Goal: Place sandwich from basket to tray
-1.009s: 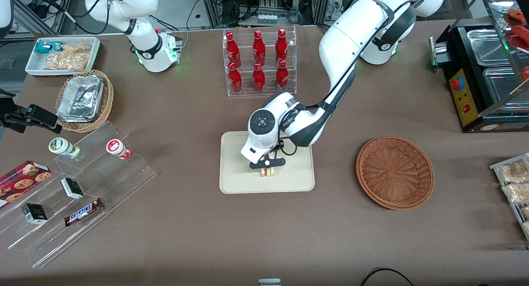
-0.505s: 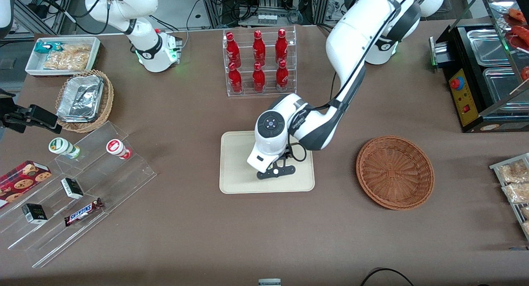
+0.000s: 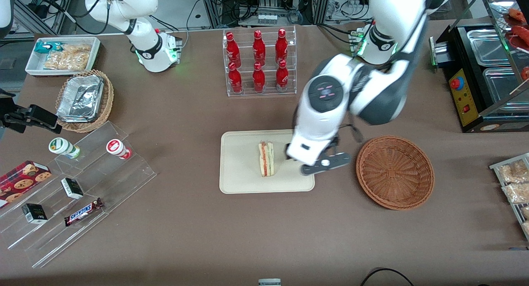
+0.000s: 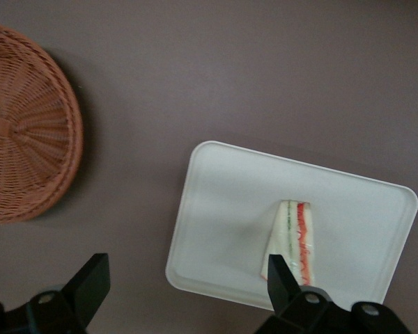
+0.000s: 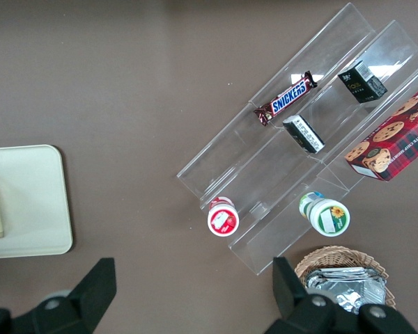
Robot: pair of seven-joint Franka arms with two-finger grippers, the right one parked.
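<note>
- The gripper [image 3: 320, 165] is hovering above the edge of the tray nearest the basket, its fingers [image 4: 90, 282] spread wide and holding nothing.
- The tray [image 3: 239, 170] is lying under and beside the gripper, toward the parked arm's end of the table; it is carrying only the sandwich.
- The sandwich [image 3: 266, 158] is standing on its edge on the tray, near the gripper but apart from it, with its orange-pink and green filling layers facing up.
- The basket [image 3: 395, 172] is sitting on the table just beside the gripper, toward the working arm's end, apart from the tray, with only its woven bottom showing inside.
- A clear rack of red bottles [image 3: 259, 61] is standing farther from the front camera than the gripper.
- A lighter wicker basket [image 3: 105, 104] is holding foil containers [image 3: 80, 98], well away toward the parked arm's end.
</note>
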